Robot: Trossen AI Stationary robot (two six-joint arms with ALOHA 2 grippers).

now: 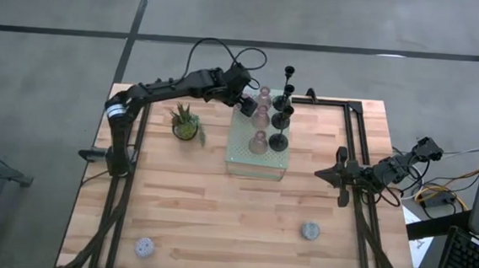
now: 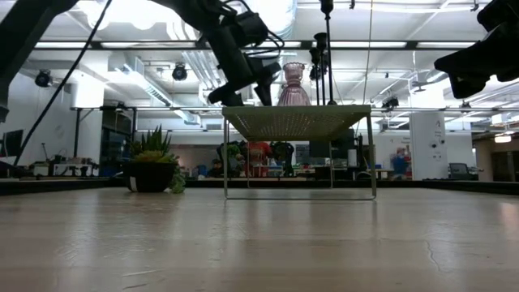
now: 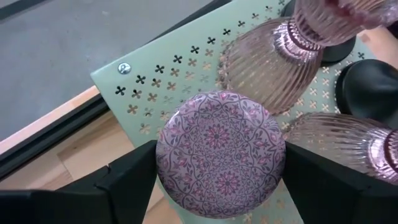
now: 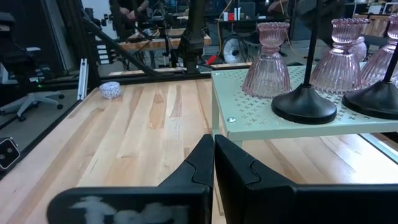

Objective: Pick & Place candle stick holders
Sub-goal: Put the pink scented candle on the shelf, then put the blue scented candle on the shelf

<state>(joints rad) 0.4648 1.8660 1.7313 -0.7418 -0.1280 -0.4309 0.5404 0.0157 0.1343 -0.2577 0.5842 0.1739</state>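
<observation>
A patterned holder is clamped between the left gripper jaws and should be lowered level onto bare block, clear of the pink holders beyond; right gripper jaws are together.

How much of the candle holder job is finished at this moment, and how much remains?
Done: three pink glass holders and several black holders stand on the green perforated stand. In hand: the left claw grips a patterned holder at the stand's corner. Left: two small holders lie on the table, one and another. The right claw is shut and waits at the table's right side.
</observation>
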